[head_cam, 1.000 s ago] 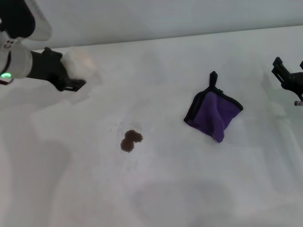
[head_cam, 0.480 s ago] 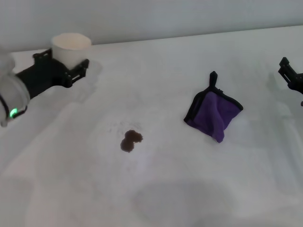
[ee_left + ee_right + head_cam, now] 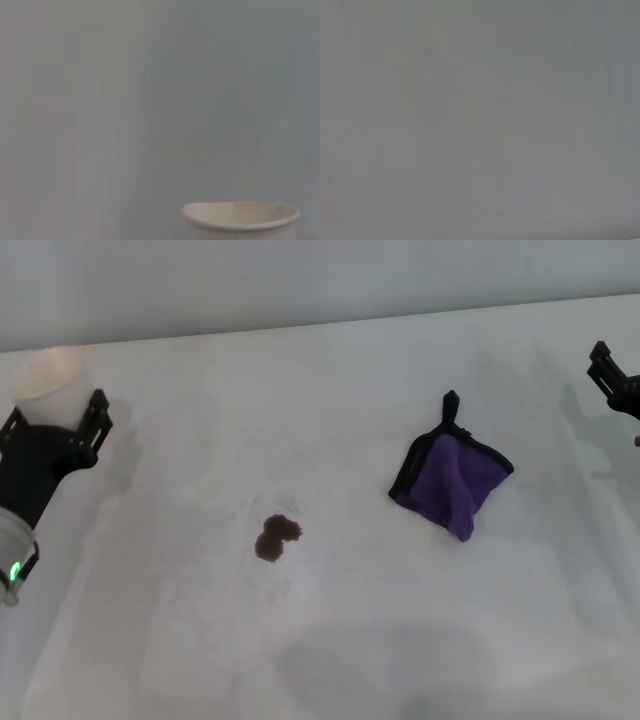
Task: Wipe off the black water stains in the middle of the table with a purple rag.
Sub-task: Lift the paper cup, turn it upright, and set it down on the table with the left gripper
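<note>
The black water stains [image 3: 276, 537] are a small dark blot of two joined lobes near the middle of the white table [image 3: 330, 640]. The purple rag [image 3: 453, 477], crumpled, with black edging and a loop tab, lies to the right of the blot, untouched. My left gripper [image 3: 55, 418] is at the far left edge, its fingers on either side of a white paper cup [image 3: 43, 376]. The cup's rim also shows in the left wrist view [image 3: 241, 215]. My right gripper [image 3: 615, 375] is at the far right edge, right of the rag and well apart from it.
The table's far edge meets a pale wall [image 3: 320, 280] at the back. The right wrist view shows only a plain grey surface.
My left gripper has swung further left, and the paper cup has moved with it. The right gripper has drawn slightly further right. Rag and blot are unmoved.
</note>
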### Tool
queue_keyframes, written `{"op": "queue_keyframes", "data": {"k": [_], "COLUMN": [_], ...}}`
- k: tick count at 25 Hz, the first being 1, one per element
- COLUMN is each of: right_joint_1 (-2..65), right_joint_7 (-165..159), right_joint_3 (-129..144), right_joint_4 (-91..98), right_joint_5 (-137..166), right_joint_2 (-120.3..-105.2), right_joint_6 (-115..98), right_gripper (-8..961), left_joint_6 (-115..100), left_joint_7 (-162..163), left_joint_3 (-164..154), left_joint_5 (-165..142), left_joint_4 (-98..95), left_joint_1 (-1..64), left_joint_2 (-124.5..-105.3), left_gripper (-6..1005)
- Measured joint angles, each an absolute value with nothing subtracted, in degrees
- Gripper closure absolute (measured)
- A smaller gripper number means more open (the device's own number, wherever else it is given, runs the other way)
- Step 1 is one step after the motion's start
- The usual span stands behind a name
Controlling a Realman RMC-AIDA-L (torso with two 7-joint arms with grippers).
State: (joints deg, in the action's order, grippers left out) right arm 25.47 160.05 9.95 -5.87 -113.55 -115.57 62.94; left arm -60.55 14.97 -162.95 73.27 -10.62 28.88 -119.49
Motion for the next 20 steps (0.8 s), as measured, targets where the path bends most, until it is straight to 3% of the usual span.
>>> {"op": "queue_keyframes", "data": {"k": [20], "right_joint_1": [26.5], "right_joint_7": [160.0], "right_joint_3": [10.1], "right_joint_4": [-5.2], "right_joint_5": [-113.5], "right_joint_2": [-115.57], "right_joint_6": [62.9], "right_gripper": [112], "left_joint_6": [-52.1], "left_joint_7": [14.8], "left_joint_3": [-163.0], "left_joint_5": [72.9], "left_joint_4": [-11.1], "left_joint_1": [28.0], "left_joint_2": [-119.63], "left_gripper": [353]}}
